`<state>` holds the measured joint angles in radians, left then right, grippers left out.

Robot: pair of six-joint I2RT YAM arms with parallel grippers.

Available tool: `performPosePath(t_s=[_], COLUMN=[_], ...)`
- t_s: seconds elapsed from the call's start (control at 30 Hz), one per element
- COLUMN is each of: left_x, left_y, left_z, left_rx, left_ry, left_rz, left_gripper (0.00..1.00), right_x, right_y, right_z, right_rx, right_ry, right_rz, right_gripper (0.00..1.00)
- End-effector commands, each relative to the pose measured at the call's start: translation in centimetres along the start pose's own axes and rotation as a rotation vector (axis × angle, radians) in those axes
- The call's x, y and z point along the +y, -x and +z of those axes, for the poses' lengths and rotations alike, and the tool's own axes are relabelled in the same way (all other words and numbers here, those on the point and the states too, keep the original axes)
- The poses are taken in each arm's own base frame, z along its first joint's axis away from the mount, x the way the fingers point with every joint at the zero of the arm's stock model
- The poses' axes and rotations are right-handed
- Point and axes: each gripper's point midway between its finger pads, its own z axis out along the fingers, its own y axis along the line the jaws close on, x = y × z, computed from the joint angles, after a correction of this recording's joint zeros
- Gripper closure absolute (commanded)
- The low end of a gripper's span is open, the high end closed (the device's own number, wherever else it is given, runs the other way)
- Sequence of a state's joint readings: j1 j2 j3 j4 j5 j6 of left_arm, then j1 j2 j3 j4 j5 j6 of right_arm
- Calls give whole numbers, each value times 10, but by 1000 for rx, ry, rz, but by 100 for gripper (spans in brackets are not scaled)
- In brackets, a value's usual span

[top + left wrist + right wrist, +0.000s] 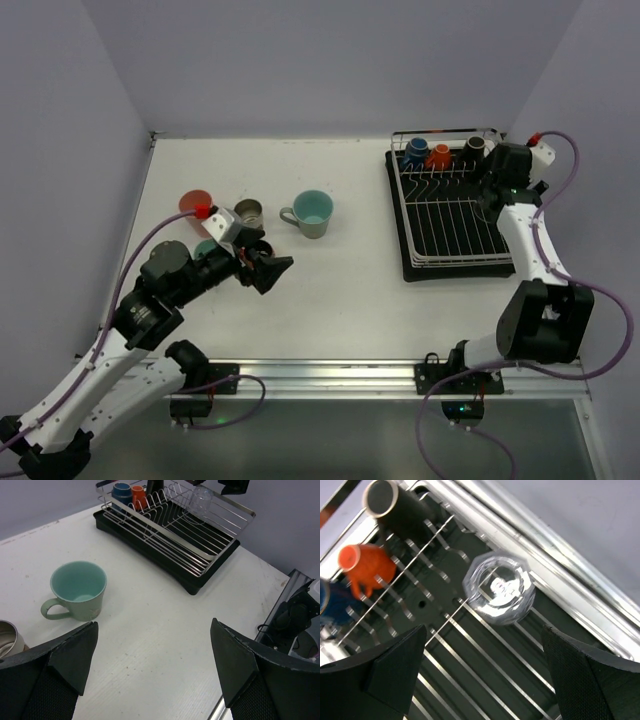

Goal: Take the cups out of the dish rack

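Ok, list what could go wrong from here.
1. The clear glass below the open right gripper is faceted and rests on the wires of the dish rack. It may slip or tip when gripped.
2. The black cup and the orange cup stand near it, so a finger might knock them.
3. The open left gripper sits close to the teal mug, and a careless swing could bump it.

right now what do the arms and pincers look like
The left arm and right arm have white links with bulky black joints. A lavender cable with a red connector loops along each. The left pincer and right pincer have broad, dark wedge-shaped fingers.
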<state>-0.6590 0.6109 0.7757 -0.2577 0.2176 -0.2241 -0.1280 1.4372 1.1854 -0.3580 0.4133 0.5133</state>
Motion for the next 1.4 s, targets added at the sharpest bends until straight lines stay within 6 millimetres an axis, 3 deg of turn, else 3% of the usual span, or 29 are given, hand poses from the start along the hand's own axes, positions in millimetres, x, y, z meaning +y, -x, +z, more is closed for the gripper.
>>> performPosePath(t_s=[0.0, 0.2, 0.43, 0.67, 0.77, 0.83, 0.9, 0.93, 1.03, 1.07, 1.13, 1.17, 1.27, 1.3, 1.33, 1.37], left_x=[9, 11, 13, 17, 20, 21, 22, 23, 25, 27, 29, 29, 28, 25, 23, 15], left_y=[3, 2, -2, -7, -7, -10, -11, -12, -16, -16, -18, -18, -18, -16, -13, -11], left_z=[-1, -2, 1, 5, 6, 8, 8, 10, 14, 15, 18, 19, 25, 28, 32, 35], left_rx=[-8, -5, 8, 30, 31, 40, 44, 51, 67, 69, 81, 85, 98, 96, 98, 94], left_ry=[69, 103, 111, 130, 143, 145, 148, 152, 158, 163, 168, 168, 159, 149, 136, 94], left_rz=[24, 33, 36, 36, 35, 36, 37, 36, 31, 32, 29, 27, 17, 3, -9, -23], left_gripper=[0, 0, 0, 0, 0, 0, 0, 0, 0, 0, 0, 0, 0, 0, 0, 0], right_x=[-12, -20, -11, -6, -6, -7, -5, -5, -1, 2, 7, 12, 22, 26, 35, 42], right_y=[30, 26, 17, 6, 5, 4, 6, 14, 18, 29, 24, 34, 22, 28, 15, 21], right_z=[10, 35, 55, 72, 77, 77, 70, 62, 45, 30, 17, 0, -19, -35, -43, -62], right_rx=[-74, -41, 8, 45, 49, 51, 44, 14, -6, -34, -28, -58, -36, -50, -12, -29], right_ry=[-86, -141, -132, -129, -137, -136, -121, -102, -45, -15, 49, 98, 209, 262, 338, 409], right_rz=[20, 10, -6, -24, -35, -35, -24, -10, 9, 32, 48, 78, 127, 149, 154, 189], right_gripper=[1, 1, 1, 8, 18, 34, 46, 61, 72, 75, 78, 78, 79, 79, 79, 79])
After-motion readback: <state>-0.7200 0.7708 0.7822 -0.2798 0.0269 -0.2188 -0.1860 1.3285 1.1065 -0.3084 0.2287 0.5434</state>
